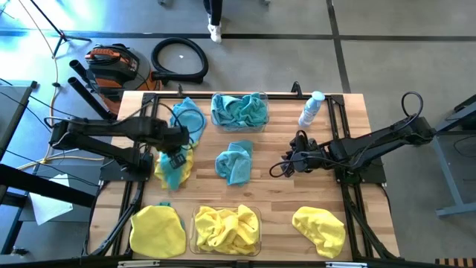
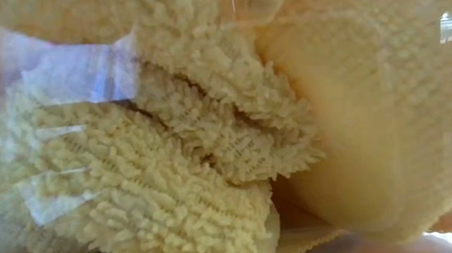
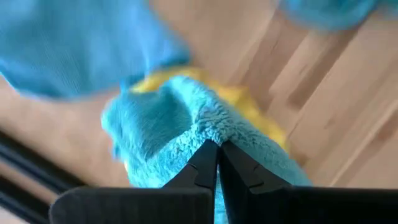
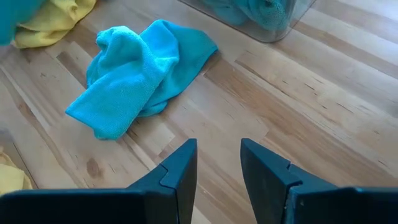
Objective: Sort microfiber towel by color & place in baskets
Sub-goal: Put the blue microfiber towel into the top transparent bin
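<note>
Left wrist view has it best: the left tool (image 3: pixel 217 163) is pressed together on a fold of a teal towel (image 3: pixel 180 127), fingertips meeting with the fuzzy cloth pinched right at the tips, and a yellow towel (image 3: pixel 249 102) peeking out from directly beneath that teal one. So the pinch sits on the top layer, and the thing to watch is whether the yellow comes up with it.

From above, the left tool (image 1: pixel 177 146) sits over that mixed heap (image 1: pixel 172 170) at the left side of the desk (image 1: pixel 349 119). The teal basket (image 1: pixel 239 112), already holding teal cloth, lies beyond the left tool and off toward the desk's middle, near but not touching. That's the line the carry looks set to follow: up, then across to the far-side tub. The yellow basket (image 1: pixel 225 227) lies the opposite way, on the near edge.

Over to the right tool (image 4: pixel 217 163): fingers spread, holding nothing, hovering well above bare wood. A second loose teal towel (image 4: pixel 140 74) lies straight ahead of it, its longest fold running slantwise to the fingers. The right tool (image 1: pixel 292 161) is clearly the nearer arm for that one.

The low view shows only yellow cloth (image 2: pixel 171 166) pressed against clear plastic.
</note>
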Robot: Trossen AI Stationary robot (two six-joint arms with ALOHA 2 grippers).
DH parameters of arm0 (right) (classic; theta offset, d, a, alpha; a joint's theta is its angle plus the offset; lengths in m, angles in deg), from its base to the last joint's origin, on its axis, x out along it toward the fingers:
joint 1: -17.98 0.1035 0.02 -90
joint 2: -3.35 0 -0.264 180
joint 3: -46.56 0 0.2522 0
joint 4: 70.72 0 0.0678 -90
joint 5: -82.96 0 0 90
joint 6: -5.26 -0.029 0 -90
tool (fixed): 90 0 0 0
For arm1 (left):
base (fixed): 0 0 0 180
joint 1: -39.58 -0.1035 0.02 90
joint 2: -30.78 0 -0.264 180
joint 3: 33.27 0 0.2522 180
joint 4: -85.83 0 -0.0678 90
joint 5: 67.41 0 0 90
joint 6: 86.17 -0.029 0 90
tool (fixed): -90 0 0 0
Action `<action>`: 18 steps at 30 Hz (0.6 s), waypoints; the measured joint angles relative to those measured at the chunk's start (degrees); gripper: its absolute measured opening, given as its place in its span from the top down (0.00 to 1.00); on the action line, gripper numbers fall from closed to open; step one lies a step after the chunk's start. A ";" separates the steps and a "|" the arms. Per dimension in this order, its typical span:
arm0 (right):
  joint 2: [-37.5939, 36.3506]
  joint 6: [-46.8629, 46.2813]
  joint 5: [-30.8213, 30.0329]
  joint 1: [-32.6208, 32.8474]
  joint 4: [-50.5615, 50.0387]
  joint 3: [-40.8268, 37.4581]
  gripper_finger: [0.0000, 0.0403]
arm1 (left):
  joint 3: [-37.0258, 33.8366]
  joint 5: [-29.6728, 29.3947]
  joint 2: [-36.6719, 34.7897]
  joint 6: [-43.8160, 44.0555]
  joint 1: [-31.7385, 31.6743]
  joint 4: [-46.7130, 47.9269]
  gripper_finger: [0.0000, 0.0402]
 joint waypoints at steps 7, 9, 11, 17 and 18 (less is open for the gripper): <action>0.00 -1.48 -1.23 0.00 -0.01 0.00 0.71 | 15.25 -5.29 0.00 -6.34 -0.01 -1.10 1.00; 0.00 -1.57 -1.23 0.00 -0.02 0.00 0.71 | 18.59 -7.01 0.00 -8.98 -0.51 -2.80 1.00; 0.00 -2.14 -1.22 0.00 -0.02 0.00 0.71 | 21.37 -8.53 0.00 -12.01 -1.51 -4.65 1.00; 0.00 -4.17 -1.94 0.00 -0.04 0.00 0.71 | 25.29 -9.71 0.24 -22.27 -6.67 -15.56 1.00; 0.00 -4.44 -2.32 0.00 -0.03 0.00 0.71 | 25.80 -9.17 0.61 -23.79 -7.69 -17.18 1.00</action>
